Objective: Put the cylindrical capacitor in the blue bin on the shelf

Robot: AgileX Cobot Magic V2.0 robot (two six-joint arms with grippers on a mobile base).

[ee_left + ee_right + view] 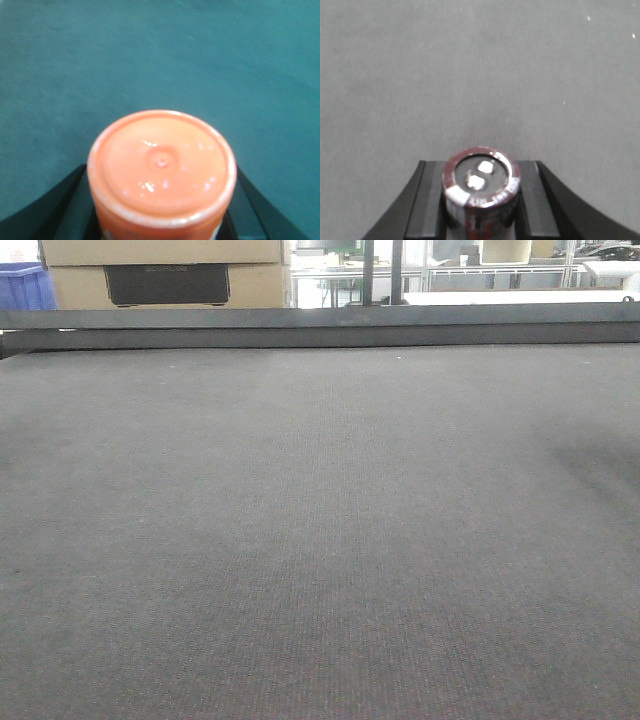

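two claws: both are loaded, and neither one shows in the front view.
cylindrical capacitor (481,186): stands upright between the fingers of the right claw (481,170), its two pale terminals facing up to the wrist camera, above the grey surface (470,75). i cannot tell if it is lifted or resting on the surface.
handling: i judge it light and stiff, with a smooth dark sleeve that may slip or turn under a weak grip. the terminals look like the delicate part.
where to hold: on the round side wall, low on the body, away from the terminals. this is about where the fingers sit now.
right claw: clamped on the capacitor, the jaws only as wide as its body, one finger on each side.
left claw (160,175): closed around an orange cylinder (162,155) that is wider than the capacitor, so these jaws stand further apart.
blue bin (22,288): one shows far at the back left, beside cardboard boxes (165,270). whether it is the target, i cannot tell.
shelf: not clearly in view.
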